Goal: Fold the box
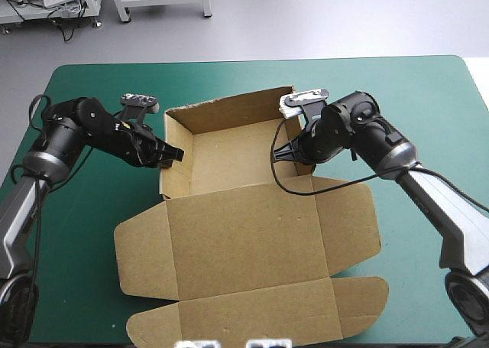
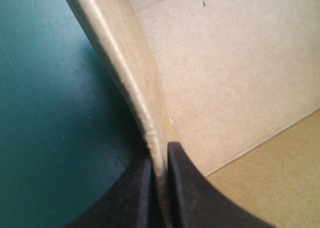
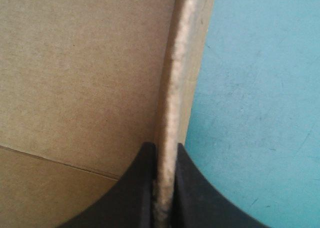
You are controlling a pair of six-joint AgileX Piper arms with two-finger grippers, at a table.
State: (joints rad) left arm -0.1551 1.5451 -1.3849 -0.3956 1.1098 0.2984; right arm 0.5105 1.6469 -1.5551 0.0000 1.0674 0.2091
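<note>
At the left wall of the box (image 1: 244,233), the left gripper (image 1: 173,154) pinches the raised board, nearly closed; the right gripper (image 1: 283,154) clamps the opposite wall likewise.

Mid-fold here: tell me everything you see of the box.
The box is plain brown board, part folded: an open tray at the far side, its back and side walls raised, with the lid and its rounded flaps lying flat toward the table's near edge. It rests on the teal-green cover. The left tool is shut on the left wall's top edge, the right tool on the right wall's.
</note>
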